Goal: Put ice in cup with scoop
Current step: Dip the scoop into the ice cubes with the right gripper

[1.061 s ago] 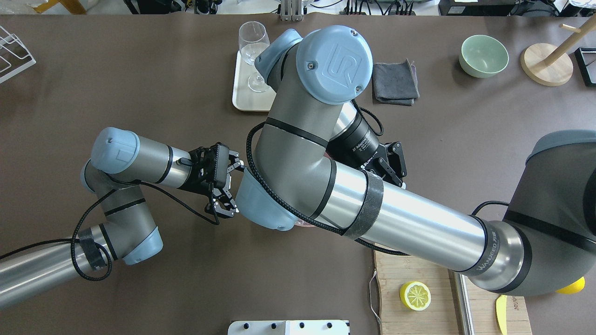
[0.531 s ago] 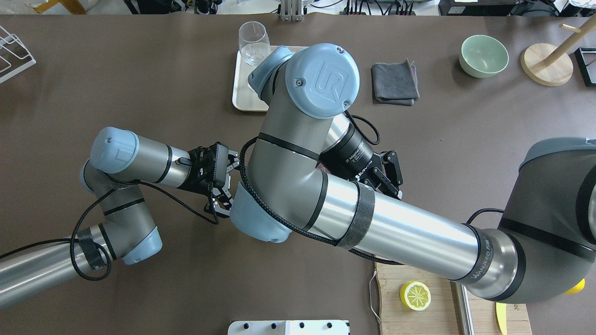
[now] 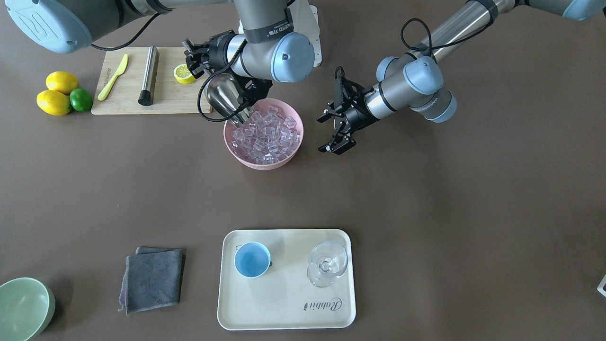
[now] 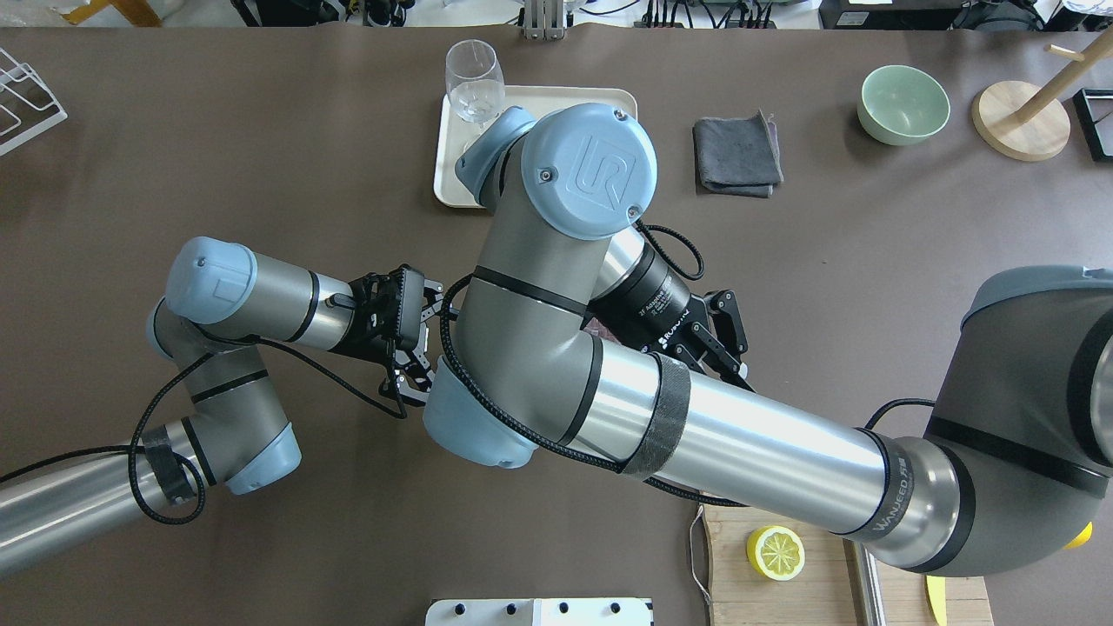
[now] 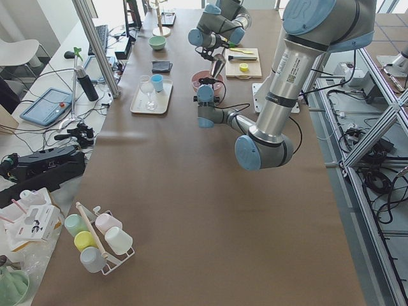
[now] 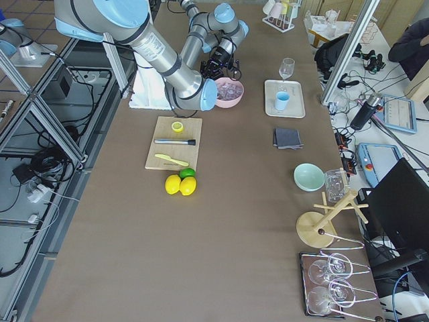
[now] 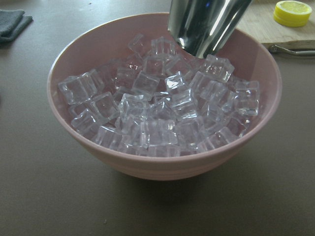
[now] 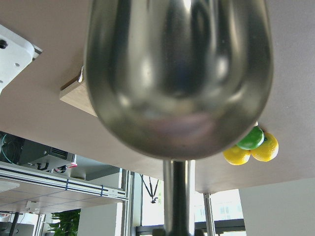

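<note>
The ice fills a pink bowl at mid table; the left wrist view shows the cubes close up. My right gripper is shut on the rod handle of the steel scoop. The scoop is tilted with its tip at the ice by the bowl's rim, as the left wrist view shows. Its open hollow fills the right wrist view. My left gripper is open and empty beside the bowl. The light-blue cup stands empty on a cream tray, hidden by my right arm in the overhead view.
A clear stemmed glass shares the tray. A cutting board behind the bowl holds a half lemon, a steel cylinder and a yellow knife. Lemons and a lime, a grey cloth and a green bowl lie around.
My right arm's elbow and wrist have shifted left and toward the robot in the overhead view, carrying the scoop along. The left arm has hardly moved.
</note>
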You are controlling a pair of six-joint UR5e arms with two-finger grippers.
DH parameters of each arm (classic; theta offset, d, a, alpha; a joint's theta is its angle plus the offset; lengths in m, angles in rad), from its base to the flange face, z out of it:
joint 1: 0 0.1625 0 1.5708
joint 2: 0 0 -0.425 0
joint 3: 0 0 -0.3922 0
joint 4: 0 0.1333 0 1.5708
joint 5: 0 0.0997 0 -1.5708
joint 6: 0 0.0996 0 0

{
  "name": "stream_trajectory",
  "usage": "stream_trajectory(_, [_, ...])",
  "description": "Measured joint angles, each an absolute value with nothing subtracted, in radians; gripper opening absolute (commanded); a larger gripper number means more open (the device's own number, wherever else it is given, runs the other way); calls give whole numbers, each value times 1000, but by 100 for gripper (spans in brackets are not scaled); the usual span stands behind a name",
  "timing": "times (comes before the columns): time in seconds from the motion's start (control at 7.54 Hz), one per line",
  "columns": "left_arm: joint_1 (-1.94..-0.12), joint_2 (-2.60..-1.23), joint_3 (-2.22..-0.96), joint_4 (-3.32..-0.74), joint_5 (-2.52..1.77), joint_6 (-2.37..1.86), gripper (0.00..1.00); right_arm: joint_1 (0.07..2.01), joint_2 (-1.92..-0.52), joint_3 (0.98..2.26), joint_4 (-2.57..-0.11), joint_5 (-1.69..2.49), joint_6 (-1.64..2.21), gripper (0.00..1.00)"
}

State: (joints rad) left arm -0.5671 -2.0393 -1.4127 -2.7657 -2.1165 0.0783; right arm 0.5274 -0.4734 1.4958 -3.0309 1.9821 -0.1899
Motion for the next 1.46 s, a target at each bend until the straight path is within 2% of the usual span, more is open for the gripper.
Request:
stream_trajectory(0.93, [-570,-2037,-1414,-2766,-2115,78,98,526,-466,1407,-2945,1966,-181,0])
stream_trajectory(1.46, [-572,-2036,-1414,-2766,-2115,78,98,526,-475,1397,-2861,1959,-149,0])
